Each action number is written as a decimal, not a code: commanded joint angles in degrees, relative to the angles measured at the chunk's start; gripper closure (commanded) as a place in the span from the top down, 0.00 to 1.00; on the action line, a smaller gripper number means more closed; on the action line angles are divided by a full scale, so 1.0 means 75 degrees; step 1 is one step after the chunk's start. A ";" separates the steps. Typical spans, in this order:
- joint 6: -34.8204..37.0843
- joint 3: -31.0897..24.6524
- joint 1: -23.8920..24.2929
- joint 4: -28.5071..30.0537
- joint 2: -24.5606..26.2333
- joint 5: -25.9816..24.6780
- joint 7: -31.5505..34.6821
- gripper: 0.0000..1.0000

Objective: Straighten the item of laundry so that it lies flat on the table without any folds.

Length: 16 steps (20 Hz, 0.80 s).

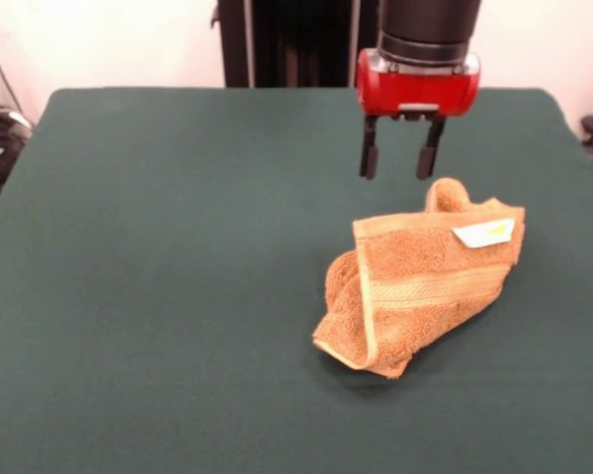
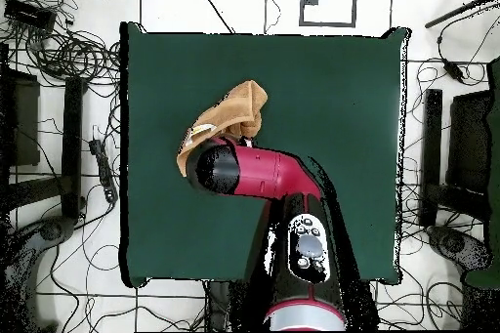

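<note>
Towel (image 1: 425, 286) crumpled, folded on green table (image 1: 158, 247); hand (image 1: 400, 163) above it, parted, holding nothing.

towel (image 2: 234, 114) partly under arm (image 2: 264, 173)

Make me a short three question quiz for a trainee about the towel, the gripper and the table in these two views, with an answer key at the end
1. True or false: the towel lies fully flat on the table.
2. Multiple choice: the gripper is A) shut on the towel, B) open and empty, above the towel's far edge, C) resting on bare cloth at the table's near edge.
3. Fill in: the small label on the towel is ____ in colour.

Key
1. False: it is folded over on itself and bunched.
2. B: in the front view the two fingers stand apart with nothing between them.
3. White.
</note>
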State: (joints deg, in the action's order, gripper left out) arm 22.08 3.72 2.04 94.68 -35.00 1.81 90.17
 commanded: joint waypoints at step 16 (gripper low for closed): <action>0.1109 0.1442 -0.1009 -0.0795 0.1180 0.2215 0.3650 1.00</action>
State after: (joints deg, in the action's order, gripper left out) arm 22.58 12.45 -3.90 91.44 -29.12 12.78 97.22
